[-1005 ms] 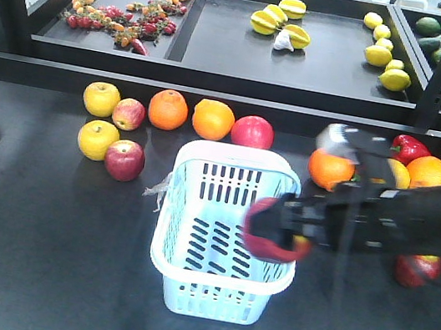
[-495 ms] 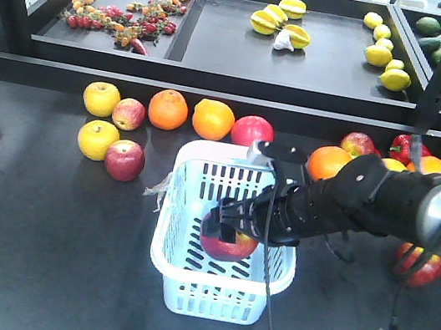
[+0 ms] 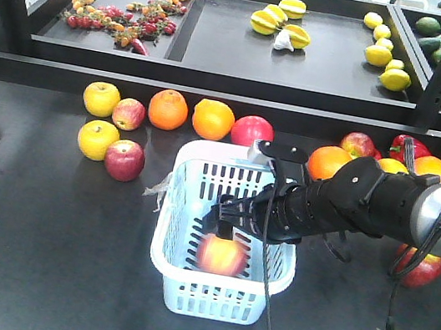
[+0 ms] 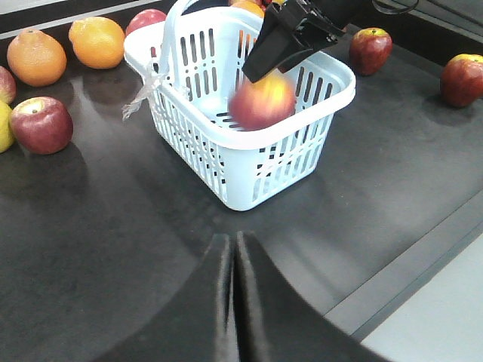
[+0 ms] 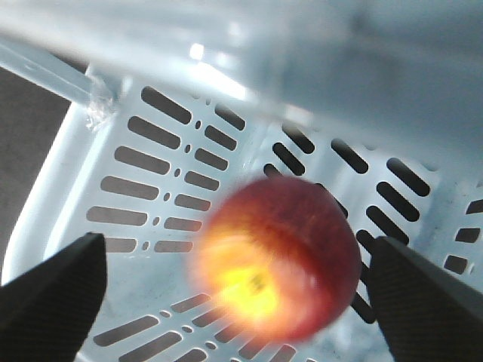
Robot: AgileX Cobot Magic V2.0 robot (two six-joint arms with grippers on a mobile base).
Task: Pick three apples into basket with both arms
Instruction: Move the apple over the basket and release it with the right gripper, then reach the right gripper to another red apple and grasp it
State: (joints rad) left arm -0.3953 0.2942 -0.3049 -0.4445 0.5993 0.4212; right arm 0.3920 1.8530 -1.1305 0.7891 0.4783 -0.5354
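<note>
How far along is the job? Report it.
Nothing settled yet. In hand: one apple, blurred, drops inside the basket beneath the open right gripper. Remaining: two more apples; the nearest red apple lies just behind the basket. The left gripper is shut, empty.

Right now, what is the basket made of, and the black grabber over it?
The basket looks like smooth moulded plastic, pale blue-white: thin slotted walls and a slight sheen on the rim. The right gripper over it looks hard and matte black, with flat angular faces. Whether it is plastic or coated metal, I cannot tell.
</note>
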